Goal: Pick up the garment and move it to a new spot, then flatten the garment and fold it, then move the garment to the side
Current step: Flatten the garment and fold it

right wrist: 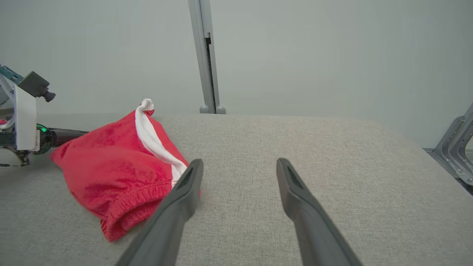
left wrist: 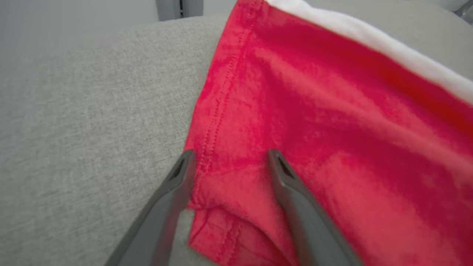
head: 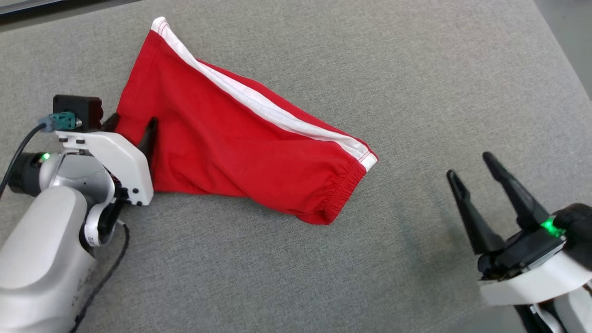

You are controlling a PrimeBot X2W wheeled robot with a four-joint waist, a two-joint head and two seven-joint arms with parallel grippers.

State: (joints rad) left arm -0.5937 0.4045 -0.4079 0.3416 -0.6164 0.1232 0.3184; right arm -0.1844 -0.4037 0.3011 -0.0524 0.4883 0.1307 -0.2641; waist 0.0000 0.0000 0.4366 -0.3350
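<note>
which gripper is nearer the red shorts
Left. The left gripper stands open astride the hem of the red shorts; the right gripper is open over the grey surface, apart from their waistband.

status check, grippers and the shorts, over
Left gripper open, fingers astride hem of red shorts. Right gripper open over grey cushion, apart from shorts. Shorts rumpled, not flat. Nothing in the way.

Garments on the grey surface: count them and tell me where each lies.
1. The red garment lies left of centre on the grey surface, its hem edge between the open left fingers. Anything under its folds would be hidden.
</note>
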